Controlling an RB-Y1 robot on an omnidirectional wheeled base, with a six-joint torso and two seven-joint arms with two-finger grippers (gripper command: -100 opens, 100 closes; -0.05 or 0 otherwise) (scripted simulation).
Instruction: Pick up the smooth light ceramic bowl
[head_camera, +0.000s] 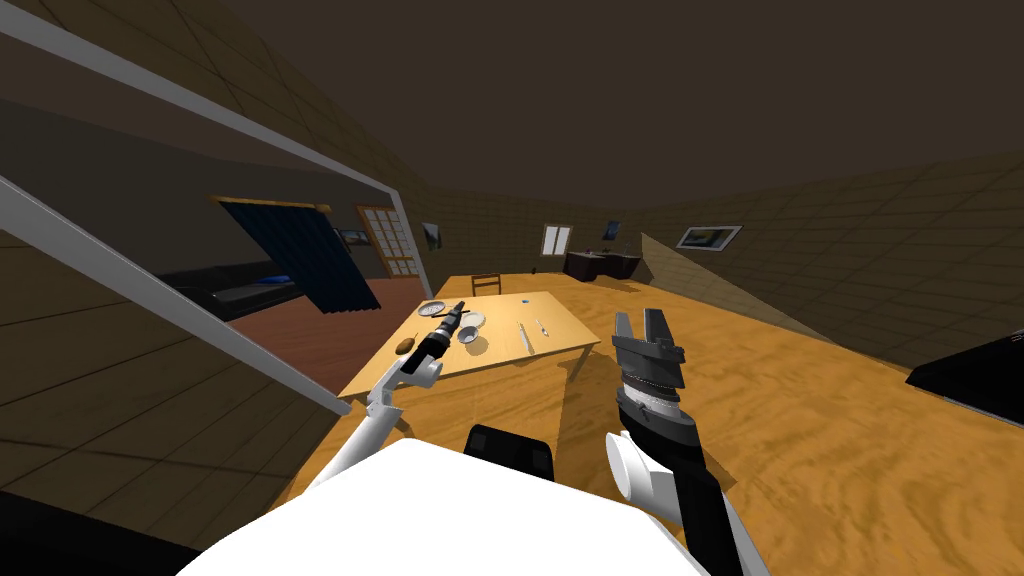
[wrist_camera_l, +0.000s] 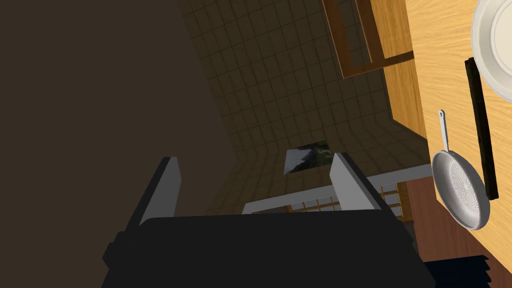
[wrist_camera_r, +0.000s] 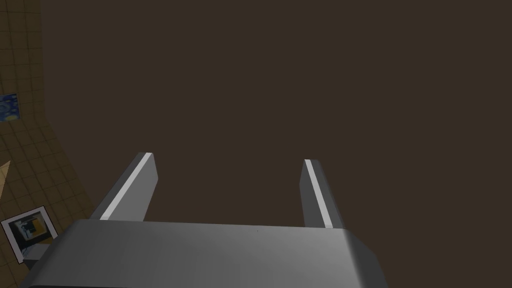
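Bowl (head_camera: 471, 323) (wrist_camera_l: 495, 42): pale, smooth, round; it stands on the wooden table (head_camera: 545, 350) (wrist_camera_l: 450, 75), in the table's left half, about midway along its length.

Frying pan (head_camera: 432, 309) (wrist_camera_l: 460, 190): grey, on the table near its left edge, apart from the bowl.

Black bar (wrist_camera_l: 481, 127): long and thin, flat on the table between pan and bowl.

Two pale utensils (head_camera: 524, 337): on the table's right half, well apart from the bowl.

Brown lump (head_camera: 405, 346): at the table's left edge.

Chair (head_camera: 486, 284) (wrist_camera_l: 360, 45): at the table's far end.

Left gripper (head_camera: 459, 303) (wrist_camera_l: 255, 159): above the table, between pan and bowl, fingers spread with nothing between them.

Right gripper (head_camera: 640, 318) (wrist_camera_r: 228, 158): raised off the table's right side, fingers spread and holding nothing.
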